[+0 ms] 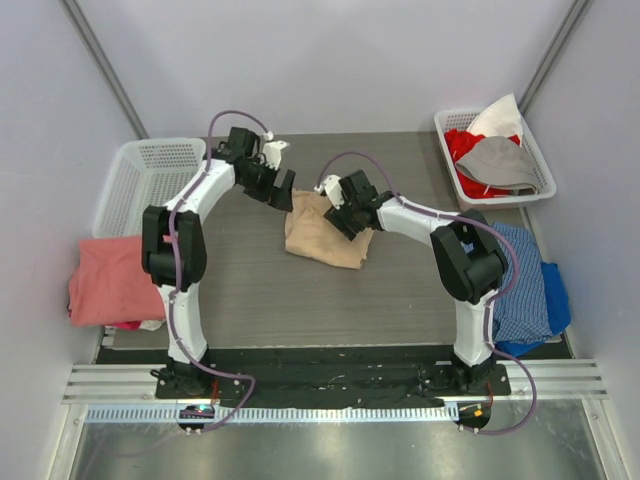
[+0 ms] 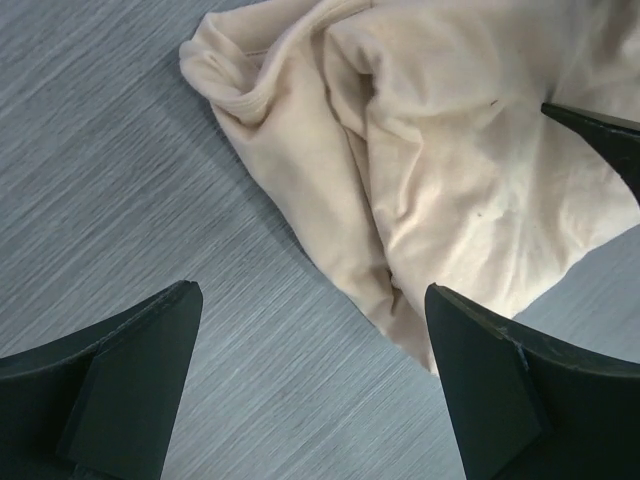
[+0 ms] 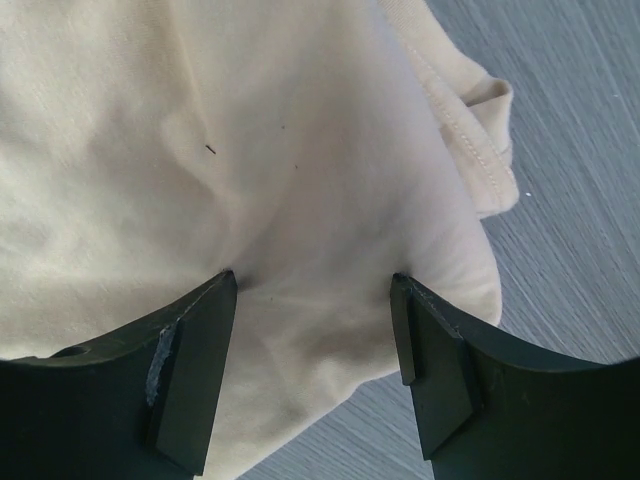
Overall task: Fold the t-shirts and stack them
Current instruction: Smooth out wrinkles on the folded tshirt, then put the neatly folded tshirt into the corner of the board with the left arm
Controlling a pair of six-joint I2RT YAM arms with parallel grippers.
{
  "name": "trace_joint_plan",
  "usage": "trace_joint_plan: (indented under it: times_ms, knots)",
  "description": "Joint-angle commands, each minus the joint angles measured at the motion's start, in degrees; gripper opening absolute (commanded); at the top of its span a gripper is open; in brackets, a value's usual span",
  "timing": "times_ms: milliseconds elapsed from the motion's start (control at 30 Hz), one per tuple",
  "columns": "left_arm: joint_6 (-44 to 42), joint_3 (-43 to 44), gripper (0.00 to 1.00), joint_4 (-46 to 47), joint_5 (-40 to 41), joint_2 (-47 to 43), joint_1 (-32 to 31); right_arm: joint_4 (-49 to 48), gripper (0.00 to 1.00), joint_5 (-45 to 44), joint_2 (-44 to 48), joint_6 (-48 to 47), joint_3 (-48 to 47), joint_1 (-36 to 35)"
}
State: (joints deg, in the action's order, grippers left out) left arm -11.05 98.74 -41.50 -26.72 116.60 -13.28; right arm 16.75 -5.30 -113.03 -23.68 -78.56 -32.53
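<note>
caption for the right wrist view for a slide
Right end effector open over the crumpled tan t-shirt on the grey table

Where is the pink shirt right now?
In the top view, the pink shirt lies at the left edge of the table, on the near side of the white basket and just left of the left arm.

On the table [image 1: 250,290] one t-shirt [image 1: 325,238] lies central, a second t-shirt [image 1: 105,280] at the left edge before a basket [image 1: 150,150].
</note>
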Motion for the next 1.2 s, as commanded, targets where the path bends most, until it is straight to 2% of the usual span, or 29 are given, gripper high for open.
trace_joint_plan:
  times_ms: [0, 233, 500, 700, 1167]
  knots:
    - [0.9, 4.5, 1.00, -6.7, -8.8, 5.2, 2.6, -0.9, 0.70, -0.5, -0.2, -1.1, -3.3, -0.2]
    - [-1.5, 11.0, 1.00, -14.0, -12.4, 12.5, 4.0, -1.0, 0.70, -0.1, 0.3, -1.1, -3.0, -0.2]
    - [-3.3, 13.4, 1.00, -17.0, -17.2, 16.8, 4.0, -1.2, 0.70, -0.2, 0.8, -0.9, -2.4, -0.6]
    - [-5.6, 22.0, 1.00, -25.6, -23.6, 24.2, 4.3, -1.2, 0.70, -0.7, 1.4, -1.0, -1.7, -1.3]
    - [-5.5, 21.2, 0.99, -24.6, -22.6, 26.1, 3.2, -2.3, 0.70, -1.5, 3.1, -1.6, 0.3, -1.9]
